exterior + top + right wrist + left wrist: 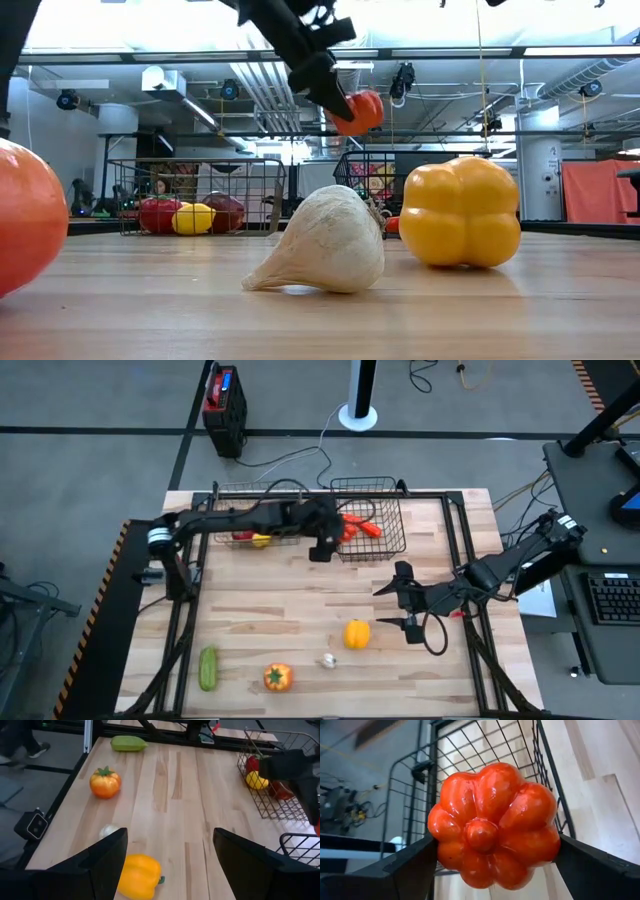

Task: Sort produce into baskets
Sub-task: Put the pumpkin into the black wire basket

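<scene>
From above, I have the left gripper (335, 538) at the near-left edge of the right basket (388, 485), pinching a red tomato (347, 533). An orange carrot (365, 526) already lies in that basket; the left basket (232, 492) holds red pieces and a lemon (260, 540). The right gripper (410, 603) waits over the near right of the table (290, 610), fingers spread, just beside the yellow pepper (357, 633). A cucumber (207, 667), an orange-red tomato (277, 677) and a garlic bulb (327, 660) remain loose near the front edge.

From table height, the tomato (357, 111) hangs high in the gripper, well clear of the wood, with the garlic (325, 241) and yellow pepper (461, 211) in front.

My left wrist camera shows the ribbed tomato (494, 822) clamped between both fingers (405, 870), basket mesh behind it.

My right wrist camera shows spread fingers (100, 862) over the yellow pepper (138, 876).

I judge I am mid-delivery: next I should carry the tomato fully over the rim before releasing, or it may bounce off the wire.
</scene>
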Controlling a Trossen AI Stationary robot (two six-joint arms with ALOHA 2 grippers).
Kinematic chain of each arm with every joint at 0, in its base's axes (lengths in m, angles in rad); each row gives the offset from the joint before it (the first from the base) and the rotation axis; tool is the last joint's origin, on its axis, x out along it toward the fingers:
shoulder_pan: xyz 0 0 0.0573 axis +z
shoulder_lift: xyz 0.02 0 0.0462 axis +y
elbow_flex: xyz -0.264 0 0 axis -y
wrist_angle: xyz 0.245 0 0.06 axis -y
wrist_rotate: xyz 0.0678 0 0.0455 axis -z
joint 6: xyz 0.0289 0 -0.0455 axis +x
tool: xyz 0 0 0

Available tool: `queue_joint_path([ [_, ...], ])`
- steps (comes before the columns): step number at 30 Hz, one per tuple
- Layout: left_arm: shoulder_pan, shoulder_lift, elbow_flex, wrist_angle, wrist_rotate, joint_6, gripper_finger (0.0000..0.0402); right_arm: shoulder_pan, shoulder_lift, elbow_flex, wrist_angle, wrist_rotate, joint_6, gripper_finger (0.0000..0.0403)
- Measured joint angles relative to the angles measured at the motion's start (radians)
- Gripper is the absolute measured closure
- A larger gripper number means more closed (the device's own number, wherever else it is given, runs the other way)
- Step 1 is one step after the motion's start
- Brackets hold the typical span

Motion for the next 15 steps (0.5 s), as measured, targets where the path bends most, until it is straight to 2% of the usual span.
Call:
queue_joint_path([
  [7,0.062,0.081,0.127,-0.041,0.096,0.038,0.0053,0.0,0.001,-0.004,-0.002,0.0,0.007,0.0115],
  [15,0.093,0.153,0.19,-0.057,0.146,0.05,0.0053,0.0,0.002,-0.014,-0.001,0.0,0.017,0.0115],
])
